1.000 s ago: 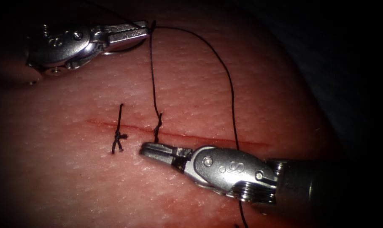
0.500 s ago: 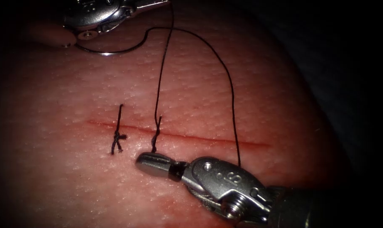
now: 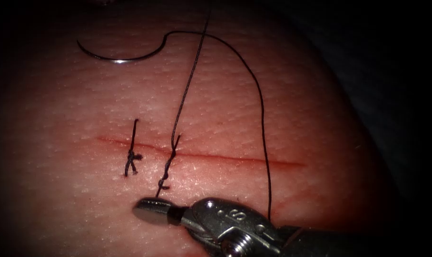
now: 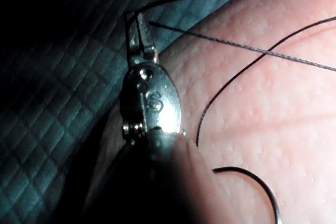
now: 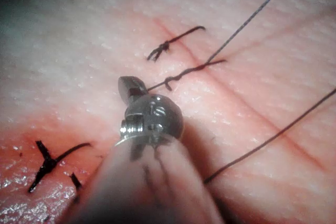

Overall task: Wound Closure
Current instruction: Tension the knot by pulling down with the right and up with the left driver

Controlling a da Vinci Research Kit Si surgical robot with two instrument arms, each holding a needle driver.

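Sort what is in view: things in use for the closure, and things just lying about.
In use: thread, held by the left tool and right tool; cut in the tissue.
Lying about: needle, free on the tissue; finished knot; blue cloth.

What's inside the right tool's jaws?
The right tool pinches the dark thread tail; its end is hidden between the jaws. The left tool holds the long strand; curved steel needle lies free on pink tissue.

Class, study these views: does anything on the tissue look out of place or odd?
Yes: the curved steel needle lies loose on the pink tissue, above the red cut, held by neither tool. The left tool grips the dark thread; the right tool grips its short end beside the half-tied knot.
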